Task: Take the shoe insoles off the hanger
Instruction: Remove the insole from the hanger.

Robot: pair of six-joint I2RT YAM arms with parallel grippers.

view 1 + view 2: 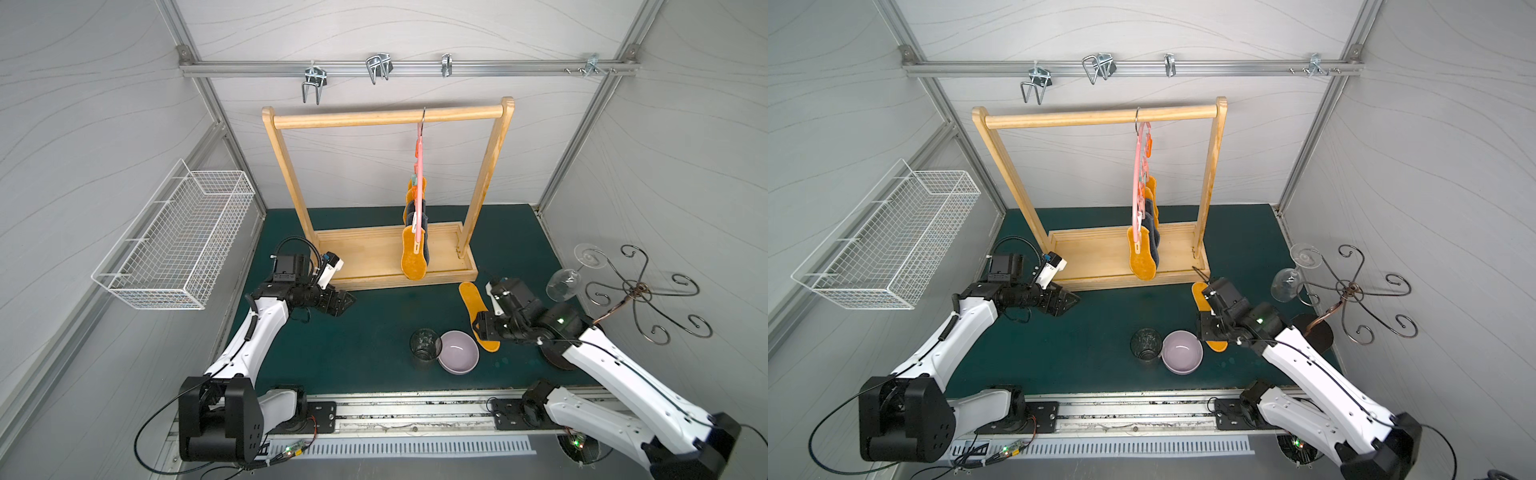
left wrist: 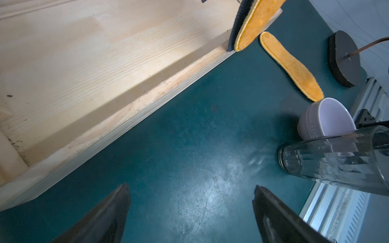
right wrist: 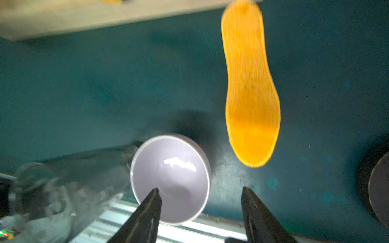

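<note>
We see the pink hanger [image 1: 420, 166] hooked over the top bar of the wooden rack [image 1: 386, 116], turned almost edge-on to us in both top views. A bunch of clipped insoles [image 1: 412, 255], mustard and dark grey, hangs from it over the rack's base tray. They overlap so much that we cannot count them.

One loose insole [image 3: 251, 101], mustard, lies flat on the green counter [image 1: 365, 332]. It sits just in front of the rack's base toward the right side, apart from the hanger. The right end effector [image 3: 200, 190] hovers low between this insole and the lilac bowl [image 1: 459, 356], its jaws apart with nothing between them. The right arm covers the middle of the insole in both top views.

A clear tumbler [image 1: 424, 348] stands right against the bowl; we cannot tell whether they touch. The left end effector [image 2: 190, 187] hangs over bare counter near the front left corner of the rack base, its jaws spread wide and empty.
</note>
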